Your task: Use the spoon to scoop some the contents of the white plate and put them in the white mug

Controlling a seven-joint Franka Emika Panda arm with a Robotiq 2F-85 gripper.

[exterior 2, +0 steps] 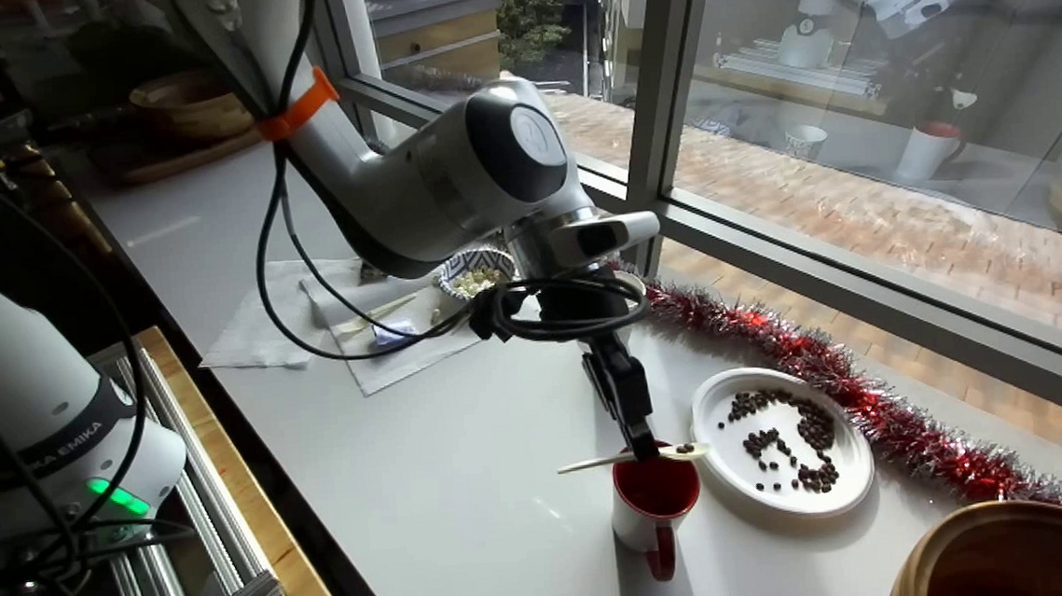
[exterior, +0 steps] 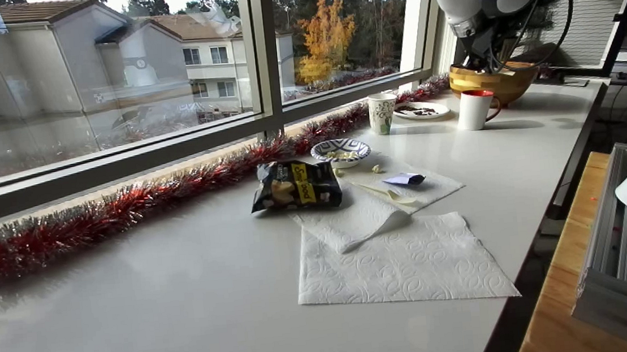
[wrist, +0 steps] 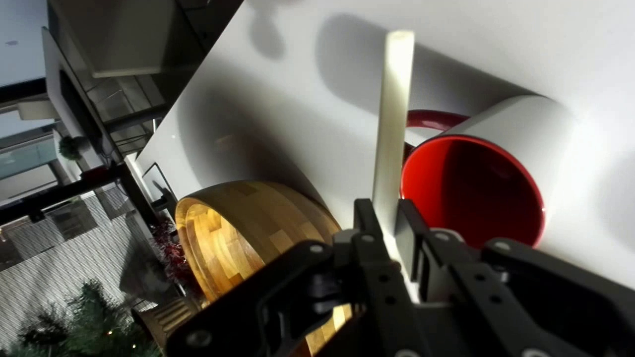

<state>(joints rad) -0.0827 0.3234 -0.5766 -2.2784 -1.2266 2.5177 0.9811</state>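
Holding the spoon crosswise at the mug

We have the spoon in the gripper, whose two fingers are clamped on its handle. Its long axis runs across the width of the table, between the long edge by the robot's base and the long edge under the window. The handle's free end points to the base-side edge. The scoop points to the window edge, toward the plate, and bears a little of the dark beans. In an exterior view the spoon looks nearly level and crosses the mug's rim; we cannot tell whether they touch.

The mug stands upright, farther from the window edge than the plate. Many more beans lie spread on the plate, near that edge. We see the wooden bowl toward the table's short end, and the paper cup by the tinsel along the window edge.
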